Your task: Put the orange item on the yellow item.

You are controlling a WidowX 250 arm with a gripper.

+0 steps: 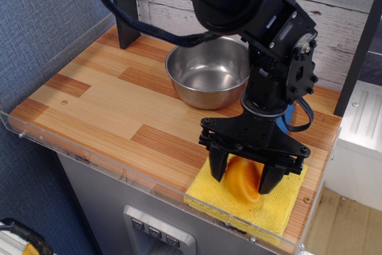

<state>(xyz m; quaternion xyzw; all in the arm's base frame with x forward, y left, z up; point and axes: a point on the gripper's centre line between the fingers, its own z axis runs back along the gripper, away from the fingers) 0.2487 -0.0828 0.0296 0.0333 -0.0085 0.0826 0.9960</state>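
Observation:
The orange toy half-orange (241, 179) lies tilted on the square yellow terry cloth (282, 206) at the front right corner of the wooden table. My gripper (244, 177) points straight down over the cloth, low, with one finger on each side of the orange. The fingers (217, 168) stand wider apart than the orange, so the gripper is open and the orange rests on the cloth. The arm hides the far part of the cloth.
A steel bowl (206, 73) stands behind the cloth at the back middle. A black post (122, 4) rises at the back left. A clear acrylic rim (119, 168) runs along the table's front and left edges. A white cabinet (361, 141) is to the right.

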